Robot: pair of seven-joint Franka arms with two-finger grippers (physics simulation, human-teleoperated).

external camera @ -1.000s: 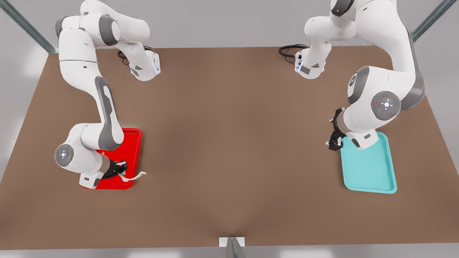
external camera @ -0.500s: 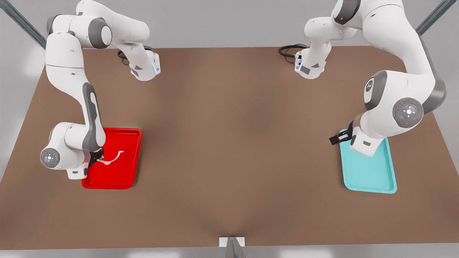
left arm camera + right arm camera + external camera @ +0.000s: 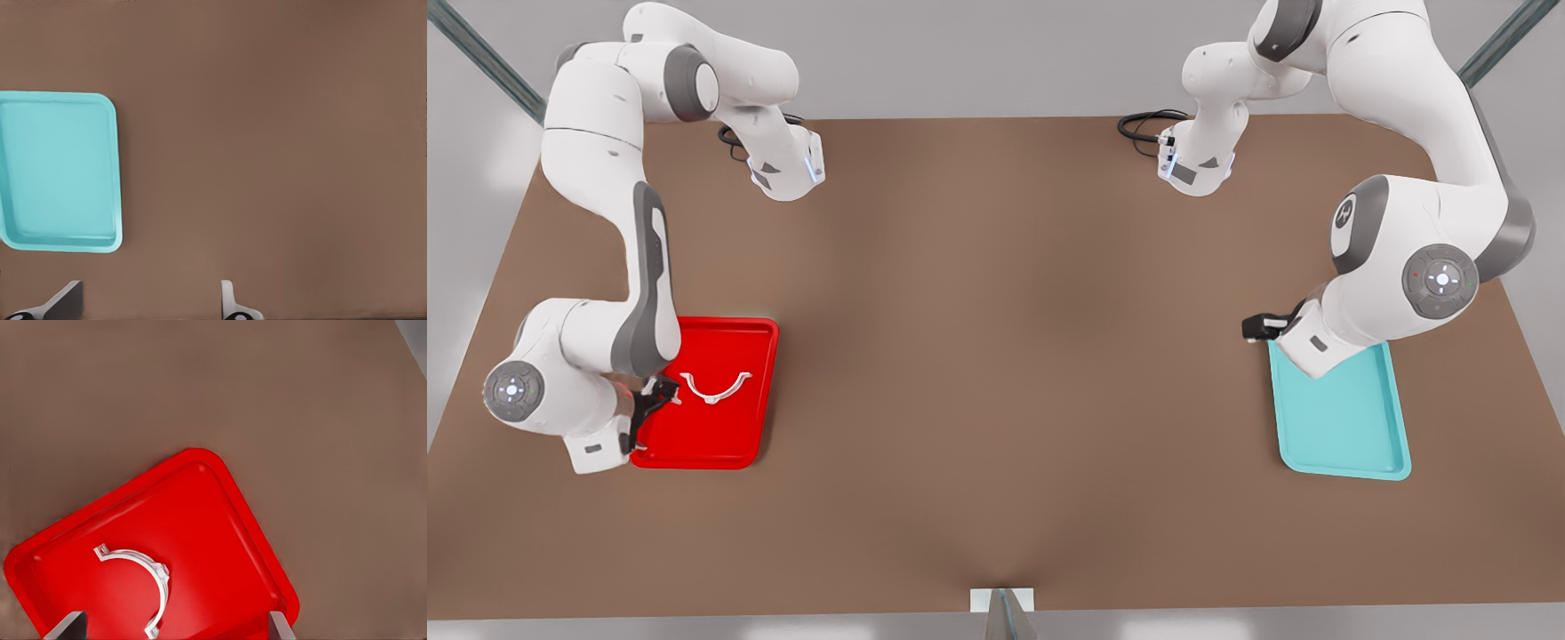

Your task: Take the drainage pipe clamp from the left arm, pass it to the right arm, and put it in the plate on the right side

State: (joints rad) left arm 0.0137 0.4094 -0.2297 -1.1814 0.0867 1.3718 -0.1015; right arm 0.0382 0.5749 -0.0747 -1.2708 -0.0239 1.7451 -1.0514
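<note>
1. Front view: a brown table (image 3: 996, 373) is seen from above, with the plate (image 3: 758, 427), a red tray, at about eight o'clock and a teal tray (image 3: 1352, 427) at about four o'clock.
2. The drainage pipe clamp (image 3: 715, 389) is lying flat inside the plate, touched by nothing, its arch bowed toward six o'clock.
3. The right gripper (image 3: 649, 404) is held just at nine o'clock of the clamp; its fingers (image 3: 70, 625) are seen spread wide and empty, which suggests the clamp has been released.
4. The left gripper (image 3: 1258, 327) is parked at the teal tray's edge, fingers (image 3: 229, 300) apart, holding nothing; that arm appears to be waiting.
5. Placement is judged complete.
</note>
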